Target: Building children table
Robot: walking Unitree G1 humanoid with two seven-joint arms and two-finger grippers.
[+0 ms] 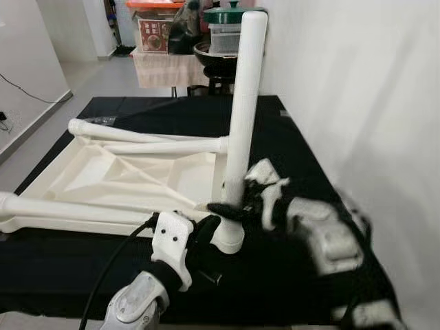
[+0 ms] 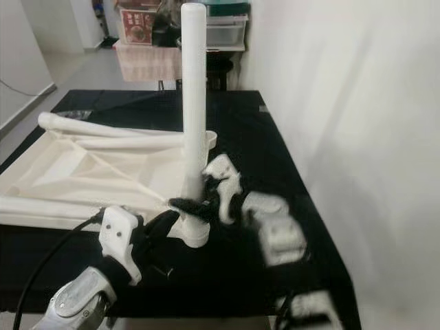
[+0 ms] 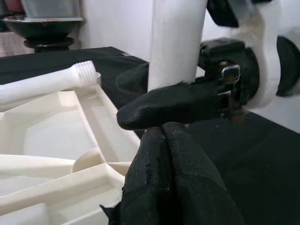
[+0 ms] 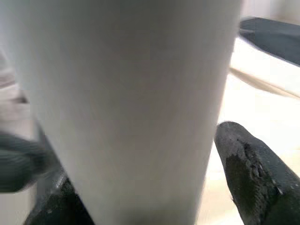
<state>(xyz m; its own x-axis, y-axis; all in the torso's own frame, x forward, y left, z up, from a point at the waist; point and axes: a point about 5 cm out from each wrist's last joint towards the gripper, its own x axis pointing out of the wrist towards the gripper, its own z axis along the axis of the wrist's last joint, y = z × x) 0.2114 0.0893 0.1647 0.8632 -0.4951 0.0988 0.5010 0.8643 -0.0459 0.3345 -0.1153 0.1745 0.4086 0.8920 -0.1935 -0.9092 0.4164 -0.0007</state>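
The upright white leg (image 1: pixel 245 117) stands in the corner socket of the upside-down table top (image 1: pixel 117 175). The right tool (image 1: pixel 230 210) grips the leg low down. The left tool (image 1: pixel 206 230), fingers together and empty, rests beside the leg's base. Next, I think the leg needs twisting tight.

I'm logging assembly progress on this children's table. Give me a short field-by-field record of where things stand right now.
Tabletop: white plastic tabletop lying upside down on a black cloth
Upright leg: white table leg standing vertical at the tabletop's near right corner
Loose legs: two more legs lying across the tabletop, plus one along its near edge
Right tool: right tool closed around the upright leg near its base
Left tool: left tool at the leg's base, fingers together
Background: cluttered stand beyond the cloth
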